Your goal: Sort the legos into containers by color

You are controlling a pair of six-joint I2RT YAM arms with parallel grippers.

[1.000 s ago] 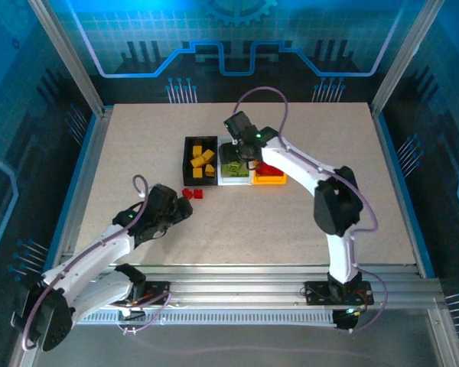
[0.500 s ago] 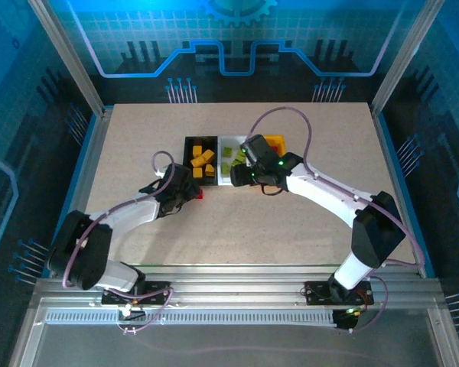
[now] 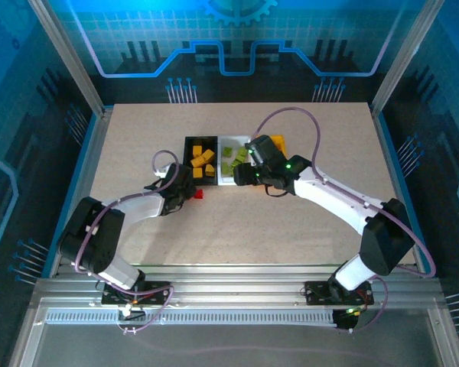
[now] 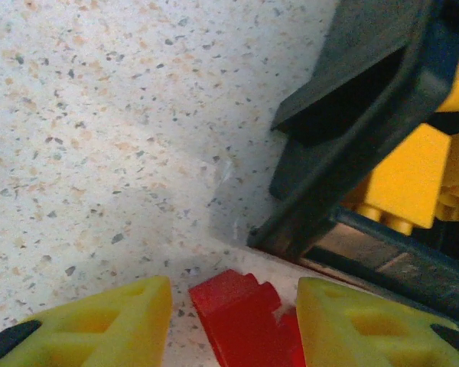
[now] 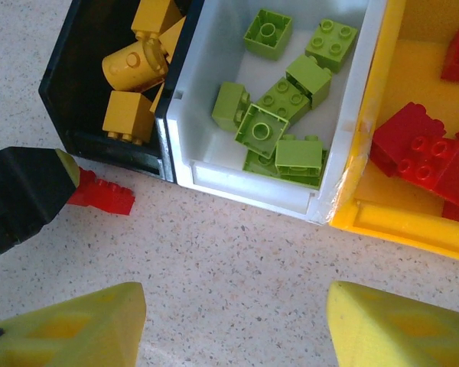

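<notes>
Now: my left pincer (image 4: 233, 325) narrow, straddling a red lego (image 4: 241, 310), bottom centre.
Right pincer (image 5: 233, 321) wide, empty, below the white container (image 5: 245, 189).

Speckled beige table (image 5: 237, 260); black bin (image 5: 76, 92), white bin (image 5: 245, 183), yellow bin (image 5: 398, 222); yellow-orange bricks (image 5: 134, 65), green bricks (image 5: 262, 130), red bricks (image 5: 409, 141).

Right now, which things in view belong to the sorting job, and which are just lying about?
Job: loose red brick; black bin, yellow bricks; white bin, green bricks; yellow bin, red bricks.
Not the job: purple cable; aluminium rails.
</notes>
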